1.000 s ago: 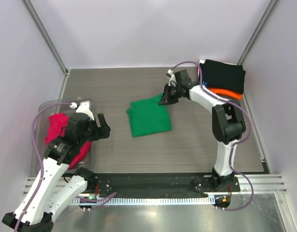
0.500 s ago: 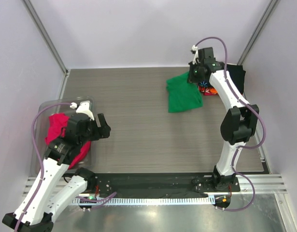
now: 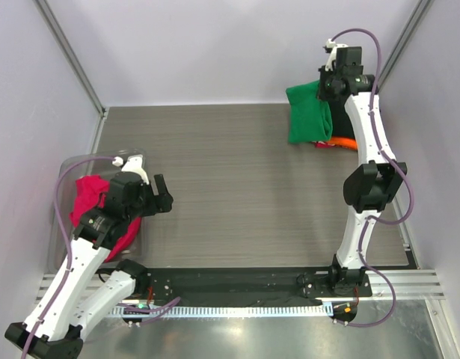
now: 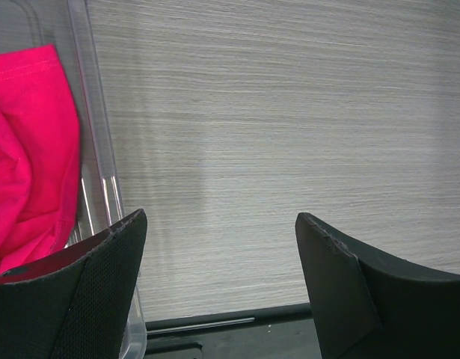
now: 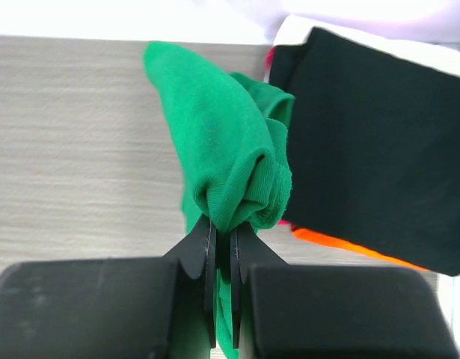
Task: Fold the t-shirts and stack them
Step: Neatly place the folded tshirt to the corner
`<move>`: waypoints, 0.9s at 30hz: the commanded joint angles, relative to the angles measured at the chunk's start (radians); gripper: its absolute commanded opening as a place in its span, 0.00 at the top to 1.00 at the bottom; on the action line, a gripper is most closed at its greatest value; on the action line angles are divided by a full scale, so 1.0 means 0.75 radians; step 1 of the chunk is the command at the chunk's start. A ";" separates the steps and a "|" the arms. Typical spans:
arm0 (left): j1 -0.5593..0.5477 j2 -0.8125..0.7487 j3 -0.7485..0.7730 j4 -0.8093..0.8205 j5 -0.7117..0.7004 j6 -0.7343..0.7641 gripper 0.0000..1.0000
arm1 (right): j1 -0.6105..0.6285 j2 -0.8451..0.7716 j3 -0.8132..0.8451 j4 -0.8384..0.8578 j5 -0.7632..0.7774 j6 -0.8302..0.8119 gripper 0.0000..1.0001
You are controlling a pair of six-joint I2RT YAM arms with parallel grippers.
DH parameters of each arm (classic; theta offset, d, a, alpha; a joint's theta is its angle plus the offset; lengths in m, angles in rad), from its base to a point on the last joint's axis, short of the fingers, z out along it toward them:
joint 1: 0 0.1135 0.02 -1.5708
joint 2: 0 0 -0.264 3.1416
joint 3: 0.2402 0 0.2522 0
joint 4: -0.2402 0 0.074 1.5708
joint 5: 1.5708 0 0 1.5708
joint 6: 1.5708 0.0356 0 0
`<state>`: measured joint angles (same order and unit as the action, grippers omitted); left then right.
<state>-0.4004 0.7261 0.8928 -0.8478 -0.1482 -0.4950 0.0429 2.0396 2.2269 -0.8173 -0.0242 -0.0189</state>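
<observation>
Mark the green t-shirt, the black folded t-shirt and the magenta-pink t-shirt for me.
green t-shirt [image 5: 226, 142]: right wrist view, middle of the bunched fold.
black folded t-shirt [image 5: 364, 149]: right wrist view, centre of its flat top.
magenta-pink t-shirt [image 4: 28, 164]: left wrist view, middle of the visible cloth.

The green t-shirt [image 5: 230, 149] is shown in a plain bright green, with no print. The black t-shirt [image 5: 372, 142] is coloured solid black, and only a bright strip is seen of the orange t-shirt [image 5: 349, 243]. The pink t-shirt [image 4: 28, 149] is rendered in vivid magenta-pink, unpatterned. The table [image 3: 230, 164] is patterned with fine grey-brown wood-grain streaks. The bin [image 4: 95, 149] is left clear and colourless. The left gripper [image 4: 218, 224] and right gripper [image 5: 222, 232] are finished in matt black. The cables [image 3: 61, 202] are tinted pale purple.
</observation>
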 commanded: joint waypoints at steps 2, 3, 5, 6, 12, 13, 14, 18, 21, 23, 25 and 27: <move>0.006 -0.003 -0.008 0.057 0.009 -0.011 0.18 | -0.041 -0.009 0.185 0.020 -0.021 -0.032 0.99; 0.006 0.003 -0.008 0.057 0.009 -0.011 0.18 | -0.041 -0.007 0.215 0.020 -0.027 -0.034 0.99; 0.006 0.005 -0.008 0.057 0.011 -0.011 0.19 | -0.081 -0.001 0.238 0.022 -0.029 -0.038 0.99; 0.006 0.007 -0.008 0.057 0.014 -0.011 0.19 | -0.088 0.001 0.244 0.024 -0.031 -0.042 0.99; 0.006 0.012 -0.008 0.059 0.018 -0.011 0.19 | -0.143 0.023 0.248 0.036 -0.043 -0.048 0.99; 0.006 0.018 -0.010 0.061 0.020 -0.011 0.18 | -0.151 0.031 0.248 0.038 -0.041 -0.050 0.99; 0.006 0.018 -0.010 0.059 0.022 -0.011 0.18 | -0.157 0.042 0.248 0.040 -0.043 -0.053 0.99; 0.006 0.026 -0.010 0.061 0.028 -0.011 0.18 | -0.202 0.076 0.260 0.049 -0.043 -0.059 0.99; 0.006 0.032 -0.010 0.061 0.028 -0.011 0.18 | -0.233 0.105 0.268 0.057 -0.062 -0.063 0.99; 0.006 0.032 -0.010 0.061 0.030 -0.011 0.18 | -0.270 0.140 0.285 0.067 -0.072 -0.063 0.99; 0.006 0.034 -0.012 0.061 0.032 -0.011 0.18 | -0.313 0.187 0.326 0.069 -0.086 -0.065 0.99; 0.006 0.040 -0.012 0.065 0.034 -0.011 0.18 | -0.347 0.224 0.362 0.083 -0.092 -0.073 0.99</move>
<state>-0.3988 0.7525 0.8856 -0.8421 -0.1371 -0.4950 -0.1749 2.1933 2.4203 -0.8307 -0.0753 -0.0540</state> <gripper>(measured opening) 0.814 0.082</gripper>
